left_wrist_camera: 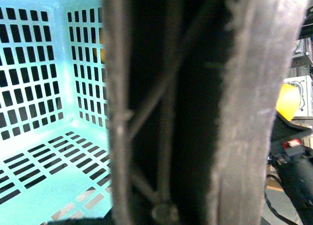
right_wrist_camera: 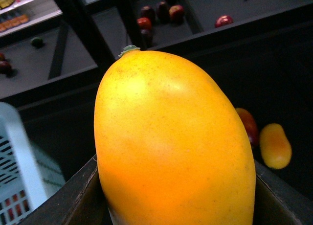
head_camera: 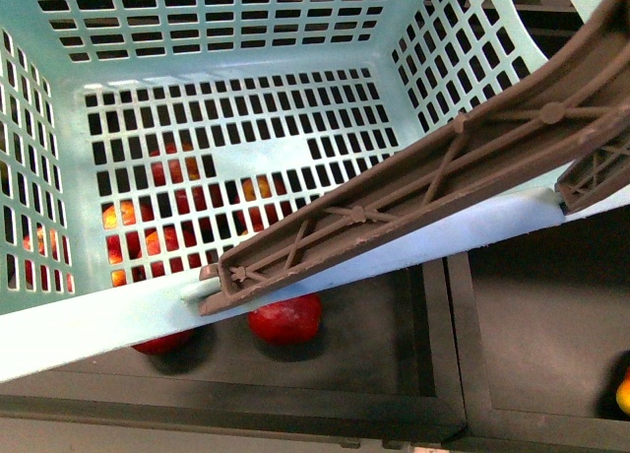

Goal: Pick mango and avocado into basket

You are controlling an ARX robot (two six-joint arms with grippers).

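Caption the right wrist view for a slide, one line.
Right claw gripping a yellow-orange mango, teal basket corner nearby, more fruit in dark trays beyond.

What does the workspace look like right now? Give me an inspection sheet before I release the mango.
Surface: dark bins under and beside the basket.
Job's things: mango in the right claw; basket floor bare where seen, brown handle slanting over its near rim; avocado not seen.
Clutter: red apples under the basket; a second mango-like fruit in a bin.
Grippers: right claw shut on the mango; left claw not in view.
Cables: black cable beside the basket, left wrist view.
Surroundings: stocked shelf in the background.
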